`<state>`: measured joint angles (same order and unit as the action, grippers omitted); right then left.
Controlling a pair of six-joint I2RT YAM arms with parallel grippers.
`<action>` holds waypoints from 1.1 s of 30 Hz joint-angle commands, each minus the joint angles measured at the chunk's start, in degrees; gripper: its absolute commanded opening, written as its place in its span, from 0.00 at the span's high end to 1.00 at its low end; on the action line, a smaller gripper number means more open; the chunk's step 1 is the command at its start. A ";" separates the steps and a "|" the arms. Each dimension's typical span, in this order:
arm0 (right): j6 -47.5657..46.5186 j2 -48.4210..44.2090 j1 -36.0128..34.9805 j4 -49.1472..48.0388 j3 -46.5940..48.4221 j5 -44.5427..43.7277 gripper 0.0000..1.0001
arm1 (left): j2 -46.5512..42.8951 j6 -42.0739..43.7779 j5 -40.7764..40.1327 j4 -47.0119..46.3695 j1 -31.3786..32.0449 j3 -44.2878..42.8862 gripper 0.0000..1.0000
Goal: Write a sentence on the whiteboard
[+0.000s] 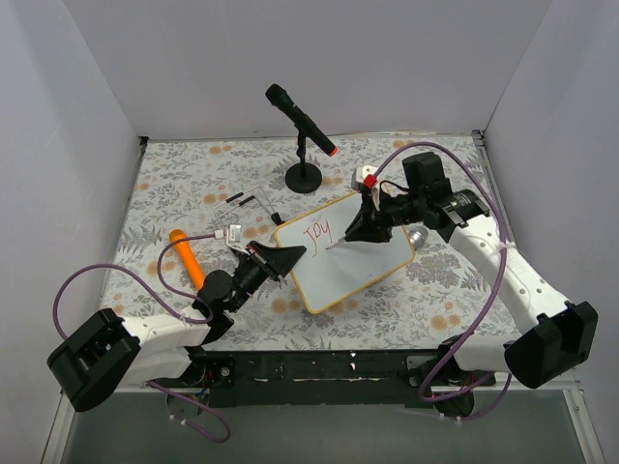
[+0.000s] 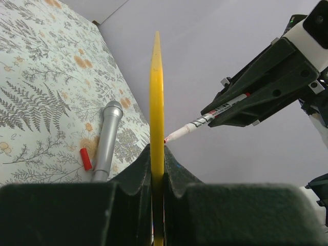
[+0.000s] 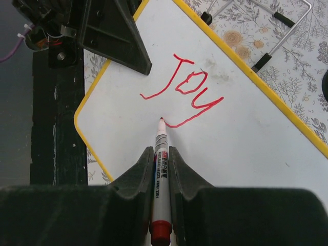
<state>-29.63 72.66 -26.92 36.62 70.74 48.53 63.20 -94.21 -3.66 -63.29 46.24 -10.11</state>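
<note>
Red sentence point(image 3: 185, 86) stops at "Joy"; right gripper point(image 3: 161, 154) clamps marker point(image 3: 161, 177), left gripper point(image 2: 157, 152) clamps whiteboard point(image 3: 256, 143); you write "is" next.

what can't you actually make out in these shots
Left wrist view: the whiteboard shows edge-on, so the sentence on its face is hidden.
Top view: the silver microphone is mostly hidden under the whiteboard.
Right wrist view: the print on the marker is too small to read; the whiteboard's far end runs off the frame edge.

A microphone stand point(image 1: 304, 176) and wire rack point(image 1: 247, 203) crowd the far side of the whiteboard point(image 1: 363, 261); the cloth point(image 1: 387, 304) nearer lies open.
</note>
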 commanded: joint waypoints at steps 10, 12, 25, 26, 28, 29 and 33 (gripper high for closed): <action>2.73 1.44 2.65 1.35 13.46 8.59 0.99 | -4.49 -0.62 -1.09 -6.68 -0.01 0.35 1.00; 2.47 0.55 3.79 1.44 13.11 8.51 0.99 | -4.49 -0.62 -0.91 -6.67 -0.18 0.53 1.00; 1.94 -2.97 10.48 0.73 10.03 11.23 0.99 | -6.68 -0.62 0.15 -6.50 -0.36 1.14 1.00; 1.85 -3.05 10.74 0.65 9.77 11.49 0.99 | -7.03 -0.53 0.15 -6.50 -0.36 1.06 1.00; 1.59 -3.14 11.27 0.73 9.15 12.20 0.99 | -7.13 -0.45 0.32 -6.41 -0.53 0.88 1.00; 1.50 -3.32 11.27 0.82 8.89 12.29 0.99 | -7.04 -0.53 0.50 -6.41 -0.54 0.88 1.00; 0.89 -3.32 11.62 1.08 8.36 12.20 0.99 | -6.60 -0.97 0.94 -7.29 -0.62 0.97 1.00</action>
<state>-27.62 70.54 -15.73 37.67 79.59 58.72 58.28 -93.89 -2.96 -63.35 46.06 -8.60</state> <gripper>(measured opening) 0.186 0.053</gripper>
